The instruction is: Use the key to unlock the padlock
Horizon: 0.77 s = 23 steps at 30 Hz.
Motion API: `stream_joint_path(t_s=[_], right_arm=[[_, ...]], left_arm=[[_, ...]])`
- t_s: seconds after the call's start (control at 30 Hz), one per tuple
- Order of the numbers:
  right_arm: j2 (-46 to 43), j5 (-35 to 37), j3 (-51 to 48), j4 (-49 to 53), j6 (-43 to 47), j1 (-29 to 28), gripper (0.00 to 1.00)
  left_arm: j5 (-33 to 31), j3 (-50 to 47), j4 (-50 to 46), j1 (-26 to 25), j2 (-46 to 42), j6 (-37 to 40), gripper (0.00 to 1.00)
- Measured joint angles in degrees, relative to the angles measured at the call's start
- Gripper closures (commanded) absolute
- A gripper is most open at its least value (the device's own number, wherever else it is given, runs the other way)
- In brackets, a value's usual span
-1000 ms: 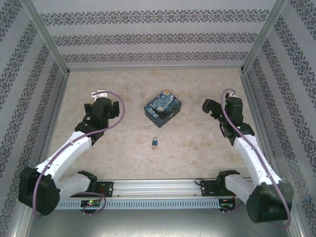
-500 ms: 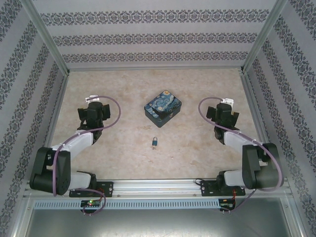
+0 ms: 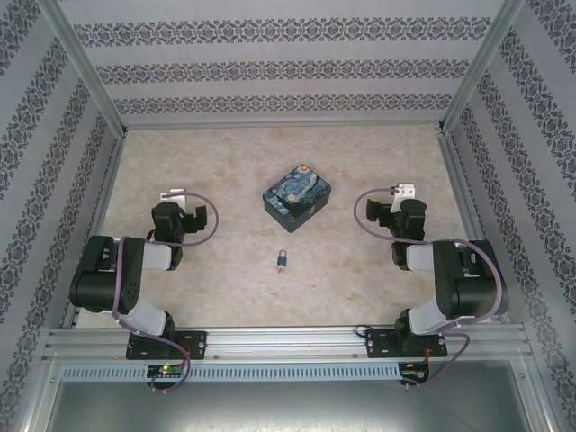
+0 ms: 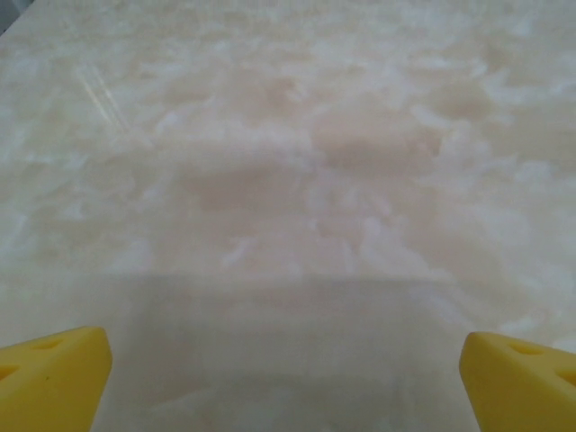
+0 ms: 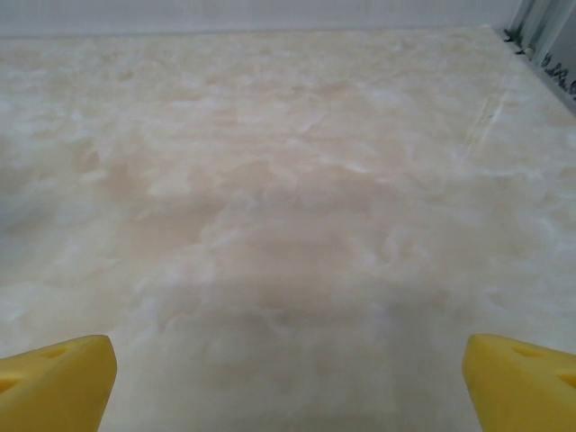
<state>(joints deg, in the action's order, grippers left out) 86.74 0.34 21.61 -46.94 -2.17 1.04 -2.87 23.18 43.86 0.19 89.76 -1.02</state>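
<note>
The padlock (image 3: 283,261) is a tiny lock, silvery at one end and teal-blue at the other, lying on the marbled table (image 3: 360,270) just near of centre. I cannot make out a key; it is too small to tell or hidden. My left gripper (image 3: 184,216) hangs low over bare table well to the padlock's left. Its yellow fingertips (image 4: 54,373) stand wide apart and the left gripper (image 4: 288,378) is open with nothing between them. My right gripper (image 3: 400,216) is far to the padlock's right, and the right gripper (image 5: 288,382) is open over bare table too.
A rectangular tin (image 3: 297,196) printed with a starry-night painting stands just beyond the padlock. Patterned walls and metal posts (image 3: 459,85) enclose the table on three sides. The arms' bases sit on a rail (image 3: 288,342) at the near edge.
Both arms have folded back toward their bases, elbows drawn in, and the grippers have come slightly nearer and lower. Both stay open. The padlock and tin have not moved.
</note>
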Motion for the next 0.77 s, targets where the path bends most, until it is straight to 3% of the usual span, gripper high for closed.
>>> stream_joint_path(t_s=[0.3, 0.77], right_arm=[[0.00, 4.76, 0.07, -2.51, 0.48, -3.91, 0.02], [0.00, 5.75, 0.07, -2.60, 0.66, -3.02, 0.02]], left_arm=[[4.04, 0.22, 0.79, 0.22, -0.02, 0.02, 0.00], [4.42, 0.22, 0.79, 0.22, -0.02, 0.00, 0.00]])
